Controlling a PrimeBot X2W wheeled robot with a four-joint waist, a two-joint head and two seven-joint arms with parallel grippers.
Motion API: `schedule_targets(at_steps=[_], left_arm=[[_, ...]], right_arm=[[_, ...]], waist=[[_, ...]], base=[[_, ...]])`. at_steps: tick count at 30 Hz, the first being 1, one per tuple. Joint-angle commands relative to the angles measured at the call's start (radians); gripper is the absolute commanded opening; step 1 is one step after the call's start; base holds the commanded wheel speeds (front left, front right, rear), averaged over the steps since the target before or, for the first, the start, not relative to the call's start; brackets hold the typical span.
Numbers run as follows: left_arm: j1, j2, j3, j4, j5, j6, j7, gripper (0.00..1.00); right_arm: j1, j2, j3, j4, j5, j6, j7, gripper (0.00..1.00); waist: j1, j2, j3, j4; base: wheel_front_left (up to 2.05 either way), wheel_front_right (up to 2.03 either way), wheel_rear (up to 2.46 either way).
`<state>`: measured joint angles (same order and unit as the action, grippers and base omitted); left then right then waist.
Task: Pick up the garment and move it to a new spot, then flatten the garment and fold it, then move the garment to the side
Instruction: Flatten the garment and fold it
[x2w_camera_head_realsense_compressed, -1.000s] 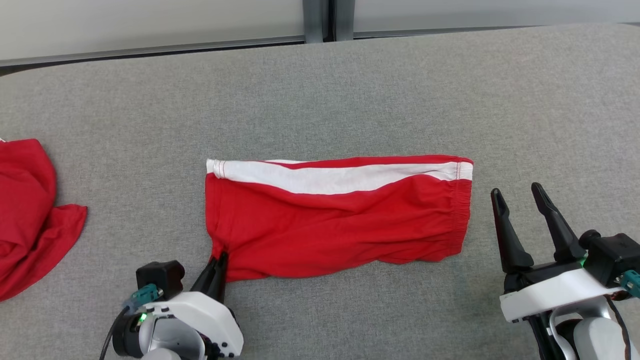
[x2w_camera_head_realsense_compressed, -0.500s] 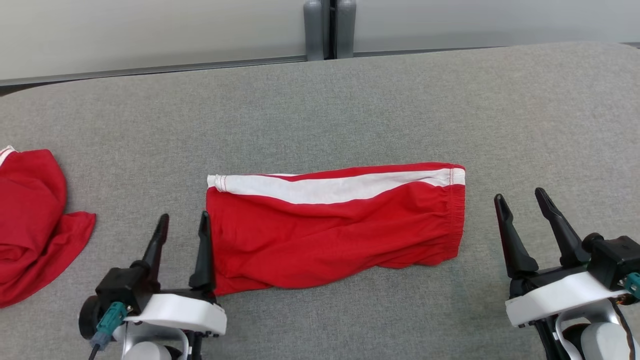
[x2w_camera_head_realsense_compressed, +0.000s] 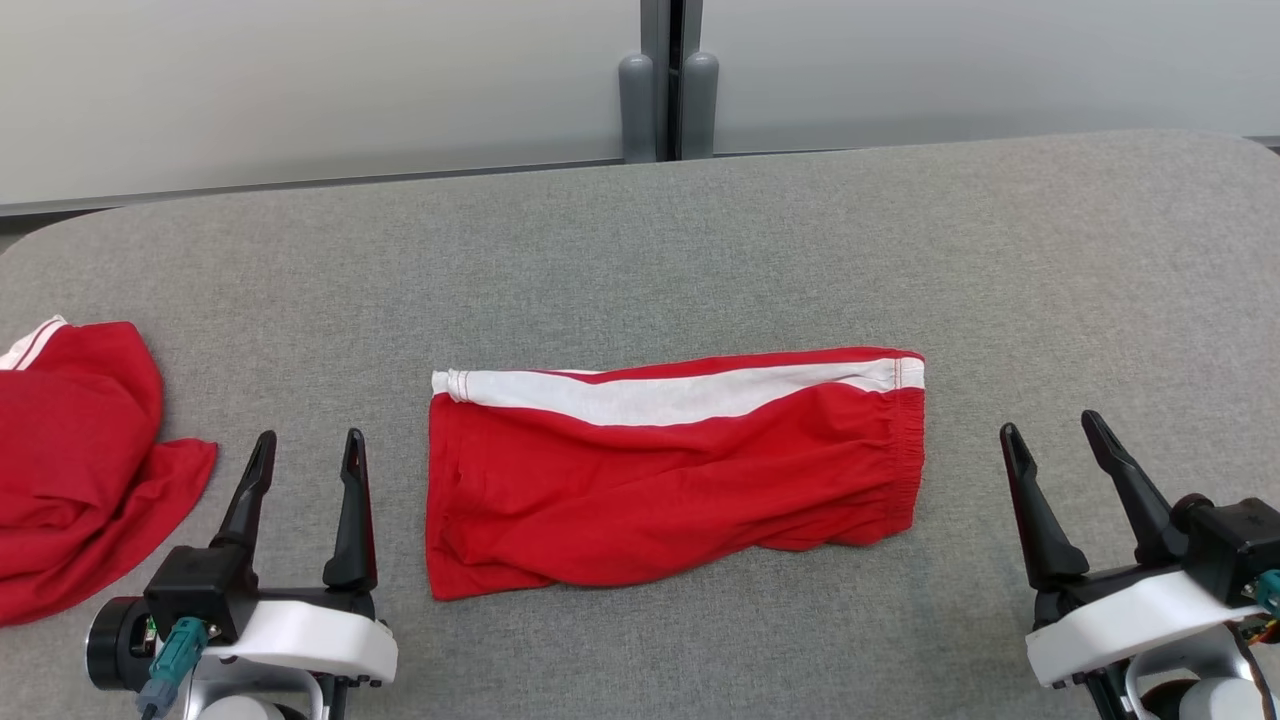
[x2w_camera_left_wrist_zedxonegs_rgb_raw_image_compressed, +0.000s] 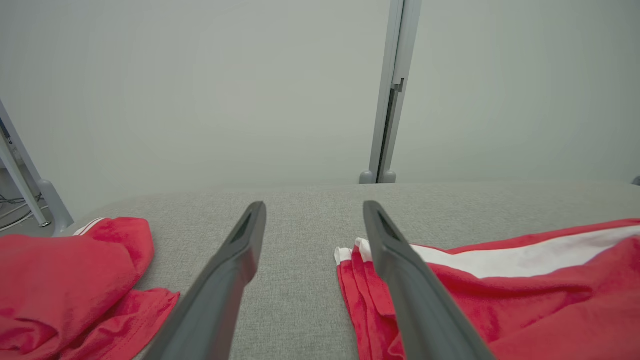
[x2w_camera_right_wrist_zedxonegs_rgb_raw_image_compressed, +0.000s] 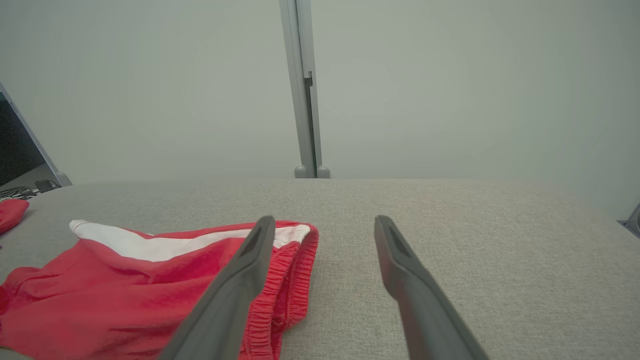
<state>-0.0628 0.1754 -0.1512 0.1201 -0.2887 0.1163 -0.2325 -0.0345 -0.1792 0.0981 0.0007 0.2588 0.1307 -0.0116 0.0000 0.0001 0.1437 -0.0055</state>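
The garment (x2w_camera_head_realsense_compressed: 670, 475), red shorts with a white side stripe, lies folded lengthwise in the middle of the grey table, waistband to the right. My left gripper (x2w_camera_head_realsense_compressed: 308, 445) stands open just left of the leg-hem end, apart from the cloth. In the left wrist view the garment (x2w_camera_left_wrist_zedxonegs_rgb_raw_image_compressed: 500, 285) lies to the right of that open gripper (x2w_camera_left_wrist_zedxonegs_rgb_raw_image_compressed: 312, 207). My right gripper (x2w_camera_head_realsense_compressed: 1052, 430) is open to the right of the waistband, empty. The right wrist view has the waistband (x2w_camera_right_wrist_zedxonegs_rgb_raw_image_compressed: 290, 280) beside its left finger, the gripper (x2w_camera_right_wrist_zedxonegs_rgb_raw_image_compressed: 325, 222) over bare table.
A second red garment (x2w_camera_head_realsense_compressed: 80, 450) lies crumpled at the table's left edge, close to my left gripper. The grey padded table (x2w_camera_head_realsense_compressed: 700, 250) ends at a pale wall with a grey post (x2w_camera_head_realsense_compressed: 668, 90) behind it.
My left gripper let go of the garment's lower left corner, opened, and drew back to the left. The head camera tilted, so the whole scene sits lower. The right gripper stayed open.
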Motion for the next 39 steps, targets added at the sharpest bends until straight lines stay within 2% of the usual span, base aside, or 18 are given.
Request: schedule_targets(at_steps=[1,12,19,26,32,39], left_arm=[[0.014,0.006,0.0,-0.005,0.004,0.003,0.002,1.0],[0.013,0.013,-0.01,-0.024,-0.001,0.012,0.016,1.0],[-0.015,0.011,-0.024,-0.042,0.003,0.014,0.024,1.0],[-0.067,-0.011,-0.053,-0.038,0.008,0.001,0.013,1.0],[-0.1,-0.016,-0.067,-0.02,0.006,-0.009,0.004,1.0],[-0.119,-0.016,-0.064,-0.015,0.005,-0.002,-0.005,1.0]], right_arm=[[0.014,-0.004,-0.006,-0.006,-0.004,0.0,0.004,1.0],[0.017,0.004,-0.01,-0.019,-0.006,0.0,0.015,1.0],[-0.02,-0.002,0.016,0.025,0.011,0.0,0.03,1.0],[-0.114,0.004,0.089,0.188,0.05,0.0,0.036,1.0],[-0.196,0.008,0.083,0.378,0.094,0.0,-0.001,1.0],[-0.251,0.012,0.157,0.495,0.163,0.0,-0.006,1.0]], waist=[[0.0,-0.0001,-0.002,0.001],[0.0,-0.0001,-0.001,0.009],[0.0,-0.0001,0.035,0.022],[0.0,-0.0001,0.109,0.056],[0.0,-0.0001,0.151,0.085],[0.0,-0.0001,0.172,0.097]], base=[[0.0,0.0,0.0],[0.0,0.0,0.0],[0.0,0.0,0.0],[0.0,0.0,0.0],[0.0,0.0,0.0],[0.0,0.0,0.0]])
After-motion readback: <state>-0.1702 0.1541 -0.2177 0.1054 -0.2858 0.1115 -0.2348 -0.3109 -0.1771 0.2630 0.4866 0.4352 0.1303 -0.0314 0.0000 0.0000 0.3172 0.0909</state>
